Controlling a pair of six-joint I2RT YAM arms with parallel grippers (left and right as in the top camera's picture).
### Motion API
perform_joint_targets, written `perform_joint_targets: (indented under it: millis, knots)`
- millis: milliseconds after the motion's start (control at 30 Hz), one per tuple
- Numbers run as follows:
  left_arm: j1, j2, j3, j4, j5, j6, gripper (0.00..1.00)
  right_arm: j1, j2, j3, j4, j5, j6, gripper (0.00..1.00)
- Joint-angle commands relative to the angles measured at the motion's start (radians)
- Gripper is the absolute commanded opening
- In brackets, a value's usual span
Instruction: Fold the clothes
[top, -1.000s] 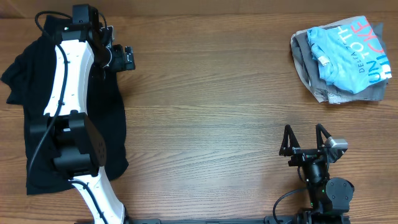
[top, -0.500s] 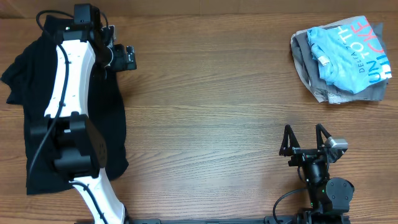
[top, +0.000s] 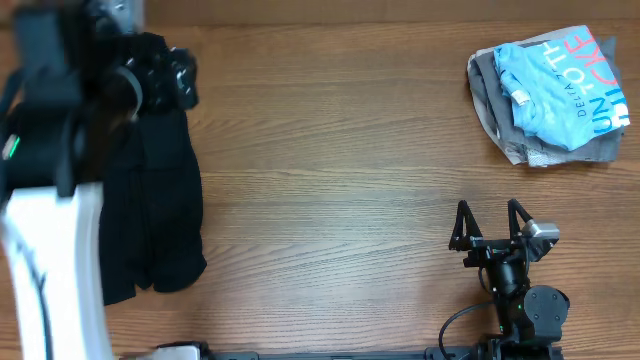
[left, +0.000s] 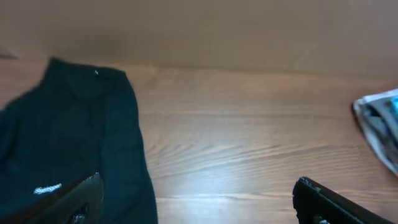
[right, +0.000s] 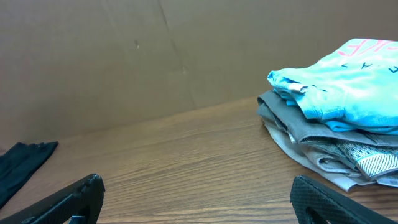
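Observation:
The black shirt lies spread flat at the table's left; its small white chest logo shows in the left wrist view. My left arm is blurred and high over it. The left gripper is open above the shirt's far end; its fingers straddle the shirt's right edge and bare wood, holding nothing. At the far right a light blue T-shirt with lettering sits folded on top of grey pieces. My right gripper rests open near the front edge, short of that stack.
Bare wooden tabletop stretches between the black shirt and the folded stack. A brown wall stands behind the table's far edge. The right arm's base sits at the front right.
My left arm has swung and risen toward the camera, now large and blurred over the shirt's left half. Its gripper shifted slightly left. The right arm and the stack have not moved.

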Motion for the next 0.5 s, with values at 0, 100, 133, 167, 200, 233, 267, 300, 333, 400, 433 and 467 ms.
perform_joint_targets:
  millis: [0,100,133,167,200,233,267,300,333,400,433,467]
  knots:
    - [0.000,-0.107,0.007,-0.066,-0.048,-0.006,1.00,0.002,-0.010,-0.010,0.003,0.009,0.005,1.00]
    - [0.000,-0.176,0.007,-0.116,-0.119,0.001,1.00,0.002,-0.010,-0.010,0.003,0.009,0.005,1.00]
    - [0.000,-0.186,0.007,-0.122,-0.122,0.001,1.00,0.002,-0.010,-0.010,0.003,0.009,0.005,1.00]
    - [0.000,-0.197,0.007,-0.122,-0.122,0.002,1.00,0.002,-0.010,-0.010,0.003,0.009,0.005,1.00]
    - [0.000,-0.210,0.007,-0.118,-0.121,0.005,1.00,0.002,-0.010,-0.010,0.003,0.009,0.005,1.00]
    - [0.000,-0.226,0.005,-0.116,-0.119,0.005,1.00,0.002,-0.010,-0.010,0.003,0.009,0.005,1.00]
    - [0.000,-0.239,-0.001,-0.111,-0.117,0.004,1.00,0.002,-0.010,-0.010,0.003,0.009,0.005,1.00]
    - [0.000,-0.259,-0.018,-0.091,-0.112,0.004,1.00,0.002,-0.010,-0.010,0.003,0.009,0.005,1.00]
    - [0.000,-0.280,-0.046,-0.052,-0.100,0.005,1.00,0.002,-0.010,-0.010,0.003,0.009,0.005,1.00]
    - [0.000,-0.336,-0.136,0.066,-0.076,0.005,1.00,0.002,-0.010,-0.010,0.003,0.009,0.005,1.00]
    - [0.001,-0.365,-0.190,0.134,-0.062,0.005,1.00,0.002,-0.010,-0.010,0.003,0.009,0.005,1.00]
    - [0.001,-0.402,-0.261,0.219,-0.042,0.005,1.00,0.002,-0.010,-0.010,0.003,0.009,0.005,1.00]
